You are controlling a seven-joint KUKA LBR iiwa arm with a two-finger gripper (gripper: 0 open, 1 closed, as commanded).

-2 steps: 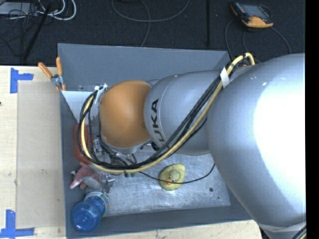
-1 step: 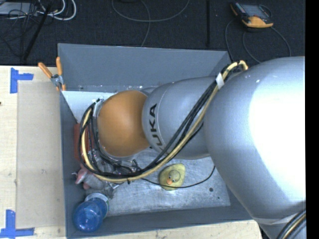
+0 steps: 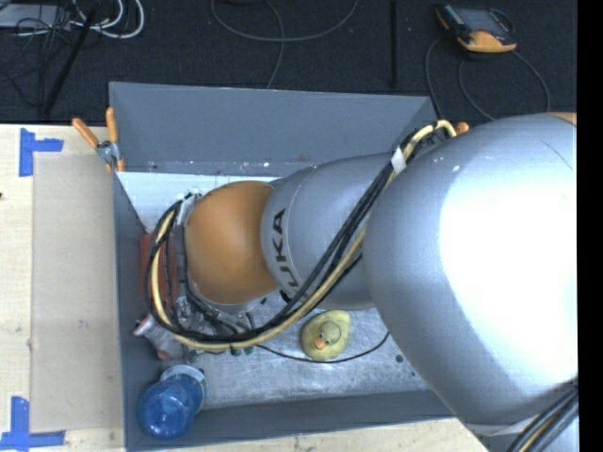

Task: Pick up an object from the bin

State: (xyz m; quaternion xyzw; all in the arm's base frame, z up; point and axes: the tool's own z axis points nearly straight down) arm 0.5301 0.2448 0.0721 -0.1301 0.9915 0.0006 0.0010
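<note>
**Status: pick not completed.**

1. Arm [image 3: 471, 271] enters from 3 o'clock. Its orange wrist cover [image 3: 226, 243] sits low over the bin [image 3: 264, 130], at approx. 9 o'clock of the floor.
2. Gripper [image 3: 179, 326] is below the cover, next to the left wall. Open/closed state: cannot tell, as cover and cables mask it. No obj. is visibly held.
3. Objs. nearest the gripper:
   - small pinkish item [image 3: 148, 328], touching or just beside it at its 9 o'clock; type unclear.
   - red-brown item [image 3: 146, 252] along the left wall, at its 11 o'clock; mostly hidden.
4. Other candidates:
   - yellow rubber duck [image 3: 326, 335], at 6 o'clock of the bin, free on the floor.
   - blue translucent bottle [image 3: 170, 405], at the 7 o'clock corner, free.
5. Judgement: approach/descent phase appears complete. Remaining: confirm grasp, lift, clear the rim. Which obj. is the target cannot be confirmed.
</note>
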